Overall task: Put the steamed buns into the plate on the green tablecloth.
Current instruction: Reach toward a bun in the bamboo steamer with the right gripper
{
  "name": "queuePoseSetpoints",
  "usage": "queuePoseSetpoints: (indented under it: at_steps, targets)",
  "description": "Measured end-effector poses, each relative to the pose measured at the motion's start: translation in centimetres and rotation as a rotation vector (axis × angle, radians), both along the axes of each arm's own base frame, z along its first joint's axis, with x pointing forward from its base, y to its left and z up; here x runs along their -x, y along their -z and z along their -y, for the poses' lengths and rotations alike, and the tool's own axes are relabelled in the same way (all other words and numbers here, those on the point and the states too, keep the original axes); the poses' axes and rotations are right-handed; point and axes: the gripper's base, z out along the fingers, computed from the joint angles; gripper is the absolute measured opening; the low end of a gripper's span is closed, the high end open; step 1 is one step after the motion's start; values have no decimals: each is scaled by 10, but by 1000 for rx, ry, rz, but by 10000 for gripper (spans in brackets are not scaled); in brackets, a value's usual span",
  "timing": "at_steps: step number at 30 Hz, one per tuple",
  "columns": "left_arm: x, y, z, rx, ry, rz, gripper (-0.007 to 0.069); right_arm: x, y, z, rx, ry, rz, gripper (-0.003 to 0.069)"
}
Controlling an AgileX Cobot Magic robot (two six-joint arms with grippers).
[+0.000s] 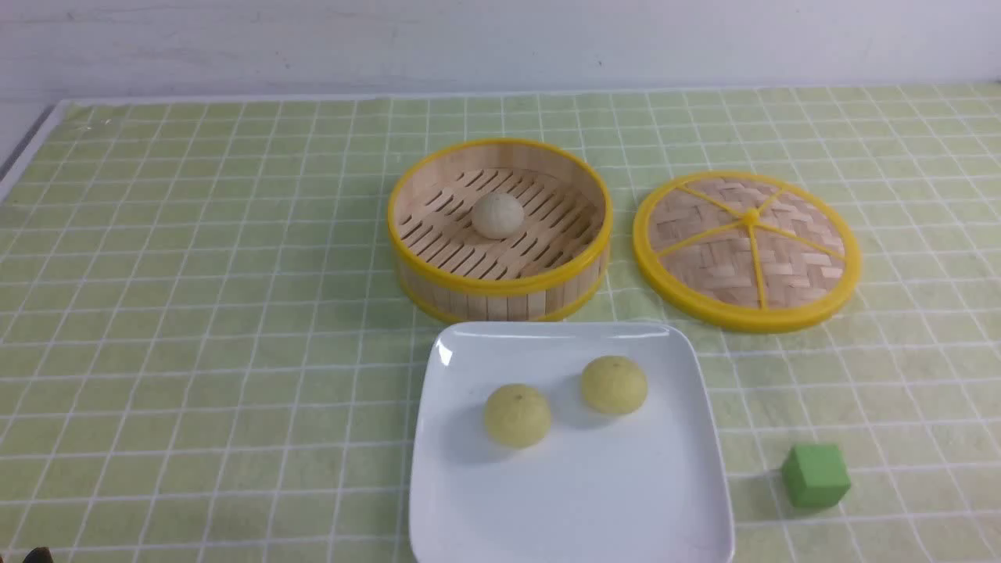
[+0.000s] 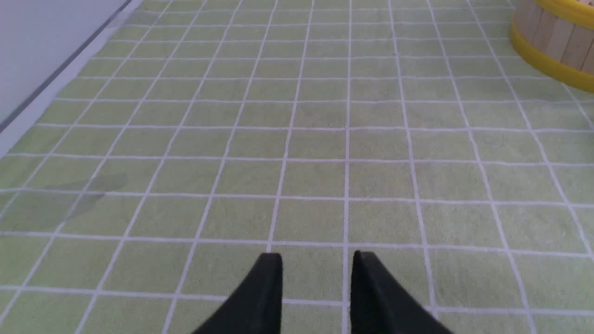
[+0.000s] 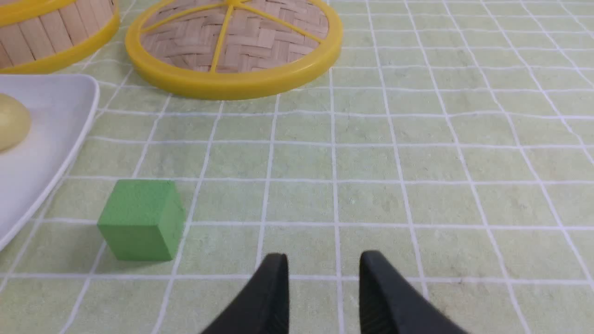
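Two pale yellow-green steamed buns [image 1: 517, 415] [image 1: 614, 385] lie side by side on the white square plate [image 1: 579, 500] near the front of the green tablecloth [image 1: 195, 313]. One pale beige steamed bun [image 1: 498, 215] sits in the round bamboo basket [image 1: 500, 285] behind the plate. My left gripper [image 2: 317, 260] hovers open over bare cloth, with the basket wall [image 2: 557, 41] far off at the view's corner. The right gripper [image 3: 323, 260] is open too and holds nothing; it is beside the plate [image 3: 51, 120], where part of a bun [image 3: 11, 125] shows. Only a dark tip of my left arm shows in the front view, at the bottom left corner.
The woven lid [image 1: 747, 250] lies flat to the right of the basket. A green cube [image 1: 816, 475] stands right of the plate, close to my right gripper in the right wrist view [image 3: 141, 219]. The table's left edge [image 2: 55, 79] runs along the left wrist view.
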Motion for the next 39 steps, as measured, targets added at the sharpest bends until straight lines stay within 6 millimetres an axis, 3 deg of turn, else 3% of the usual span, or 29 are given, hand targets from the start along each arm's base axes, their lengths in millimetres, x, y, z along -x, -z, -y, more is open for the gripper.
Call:
queuePoseSetpoints:
  at_steps: [39]
  targets:
    - [0,0,-3,-80,-7,-5,242,0,0,0,0,0,0,243]
